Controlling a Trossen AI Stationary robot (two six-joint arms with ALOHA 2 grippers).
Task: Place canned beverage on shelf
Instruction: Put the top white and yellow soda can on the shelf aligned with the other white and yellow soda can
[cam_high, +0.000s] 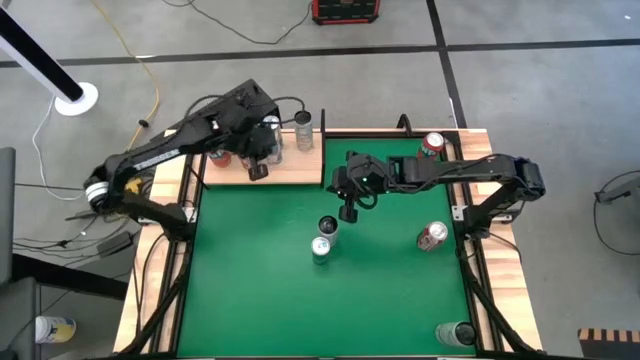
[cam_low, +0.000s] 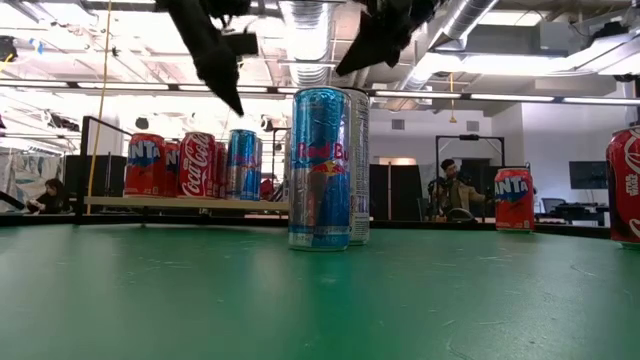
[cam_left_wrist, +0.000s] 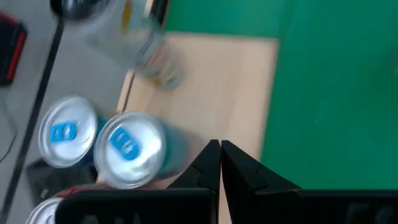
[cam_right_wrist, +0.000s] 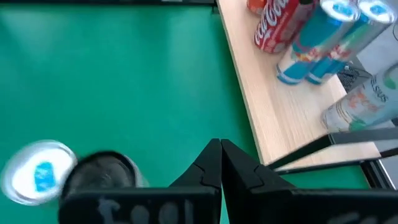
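The shelf (cam_high: 292, 167) is a pale-wood board at the table's far left, and several cans stand on it, among them two blue-topped cans (cam_left_wrist: 130, 149) and a red cola can (cam_right_wrist: 277, 22). My left gripper (cam_high: 258, 172) hangs shut above the shelf's near edge, beside those cans (cam_left_wrist: 220, 163). Two slim cans stand upright mid-table, one with a dark top (cam_high: 327, 226) and one with a silver top (cam_high: 321, 247). The blue-and-silver one (cam_low: 320, 168) shows in the low view. My right gripper (cam_high: 349, 212) hovers shut just beyond them (cam_right_wrist: 220, 163) and holds nothing.
A red can (cam_high: 432, 236) stands on the felt at the right. Another red can (cam_high: 432, 145) is at the far right corner, and one more can (cam_high: 455, 333) at the near right corner. The near half of the green felt (cam_high: 300, 310) holds nothing else.
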